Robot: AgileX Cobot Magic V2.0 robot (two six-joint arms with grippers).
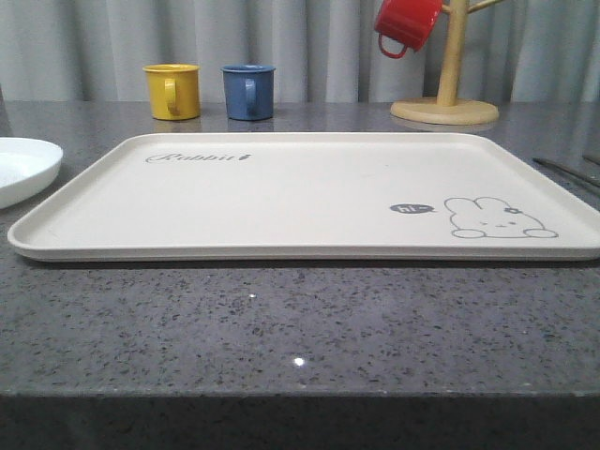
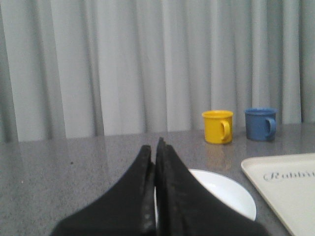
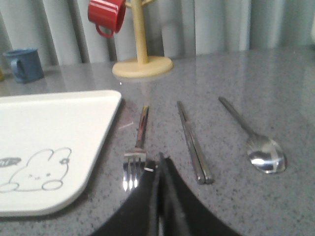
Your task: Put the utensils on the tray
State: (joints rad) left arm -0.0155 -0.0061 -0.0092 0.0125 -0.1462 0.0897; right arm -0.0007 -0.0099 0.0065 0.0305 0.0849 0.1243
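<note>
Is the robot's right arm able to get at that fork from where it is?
Probably yes. The right gripper, jaws shut, sits just beside the fork on bare counter. Nothing lies between them; the chopsticks lie apart. It would need to open first.

Plate point(image 1: 23, 167) left of tray point(image 1: 281, 192); cutlery point(image 3: 192, 142) right.

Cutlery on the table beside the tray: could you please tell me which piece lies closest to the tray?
The fork. It lies right beside the tray's edge, while the chopsticks and the spoon lie farther out.
</note>
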